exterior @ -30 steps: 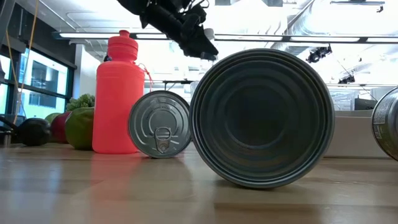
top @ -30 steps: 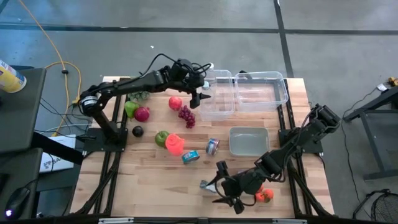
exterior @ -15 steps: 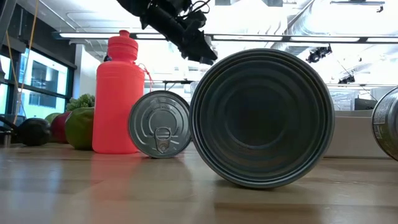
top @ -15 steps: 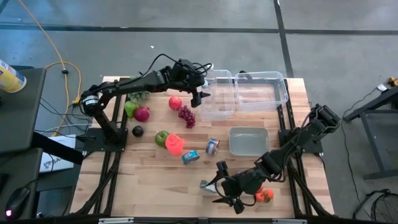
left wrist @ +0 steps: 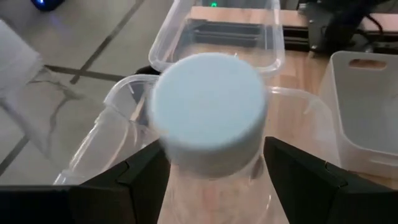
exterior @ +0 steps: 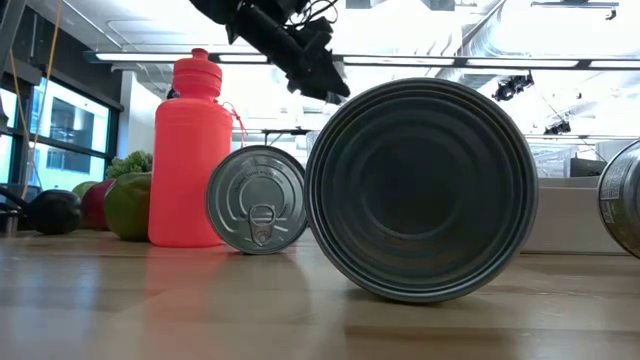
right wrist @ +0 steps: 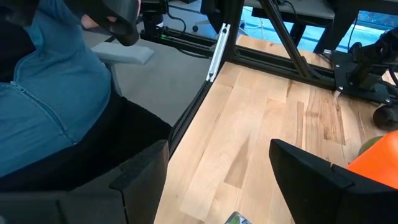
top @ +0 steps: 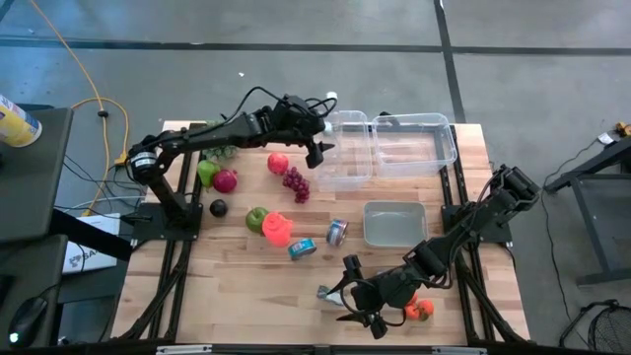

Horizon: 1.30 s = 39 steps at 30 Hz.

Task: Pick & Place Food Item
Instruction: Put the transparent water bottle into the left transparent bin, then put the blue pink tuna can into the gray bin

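Note:
My left gripper [top: 315, 149] hovers at the left end of a clear bin [top: 347, 158] and is shut on a clear jar with a pale cap [left wrist: 208, 109]. In the low view it hangs at the top [exterior: 318, 68]. Fruit lies on the table: a red apple [top: 278, 163], grapes [top: 296, 184] and a green apple [top: 256, 218]. My right gripper [top: 360, 308] waits open at the near edge, beside an orange-red fruit [top: 419, 310]; its wrist view shows wood and the tip of a small coloured item between the fingers. My left gripper pinches the clear jar's body [left wrist: 211, 186] just under the pale cap, one finger [left wrist: 146, 180] on each side. The fingers come from above, slanting down. The jar is lifted clear over the bin's left end, cap toward the wrist camera.
A second clear bin [top: 416, 141] and a grey tray [top: 394, 224] sit to the right. A red bottle [top: 278, 230], three cans [top: 302, 248] [top: 337, 233] [top: 325, 293], a green pear [top: 206, 173] and other produce stand left of centre. A person in blue [right wrist: 50, 93] sits beyond the near edge.

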Each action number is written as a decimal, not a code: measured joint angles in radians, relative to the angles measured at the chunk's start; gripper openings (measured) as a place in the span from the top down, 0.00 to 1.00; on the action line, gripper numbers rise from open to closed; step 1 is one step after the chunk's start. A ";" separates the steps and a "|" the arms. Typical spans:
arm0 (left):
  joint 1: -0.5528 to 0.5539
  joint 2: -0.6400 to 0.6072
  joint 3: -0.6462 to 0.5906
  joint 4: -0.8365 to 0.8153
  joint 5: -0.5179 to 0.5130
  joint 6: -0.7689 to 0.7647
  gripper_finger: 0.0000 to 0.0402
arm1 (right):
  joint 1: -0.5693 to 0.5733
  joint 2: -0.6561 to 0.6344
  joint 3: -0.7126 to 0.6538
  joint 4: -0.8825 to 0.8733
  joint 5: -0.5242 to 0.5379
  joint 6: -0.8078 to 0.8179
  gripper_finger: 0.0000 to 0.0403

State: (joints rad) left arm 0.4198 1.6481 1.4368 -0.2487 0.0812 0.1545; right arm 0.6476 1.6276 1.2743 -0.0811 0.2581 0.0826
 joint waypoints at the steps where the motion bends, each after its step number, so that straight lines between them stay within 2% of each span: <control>1: 0.000 -0.003 0.000 0.000 0.002 -0.002 0.39 | 0.000 0.000 0.000 -0.001 0.000 0.000 0.33; 4: 0.000 -0.005 0.001 0.001 0.003 0.000 0.39 | 0.000 0.000 0.000 -0.004 0.000 0.000 0.33; 9: 0.000 -0.005 0.001 -0.025 0.001 0.096 0.39 | 0.000 0.000 0.000 -0.007 0.000 0.003 0.33; 21: 0.000 -0.056 0.001 -0.041 -0.022 0.058 0.39 | 0.000 0.000 0.000 -0.014 0.000 0.003 0.33; 28: -0.010 -0.188 0.001 -0.198 -0.245 0.142 0.39 | 0.000 0.000 0.000 -0.023 0.001 0.004 0.33; 30: -0.011 -0.241 0.001 -0.268 -0.271 0.136 0.39 | 0.000 0.000 0.000 -0.024 0.001 0.011 0.33; 33: -0.018 -0.320 0.001 -0.380 -0.218 0.109 0.39 | 0.000 0.000 0.000 -0.058 0.001 0.057 0.33; 39: -0.057 -0.459 0.001 -0.567 -0.020 -0.024 0.39 | -0.025 0.022 0.002 -0.124 0.012 0.165 0.33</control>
State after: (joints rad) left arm 0.3629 1.1887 1.4376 -0.8159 0.0608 0.1308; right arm 0.6223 1.6496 1.2758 -0.2050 0.2705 0.2479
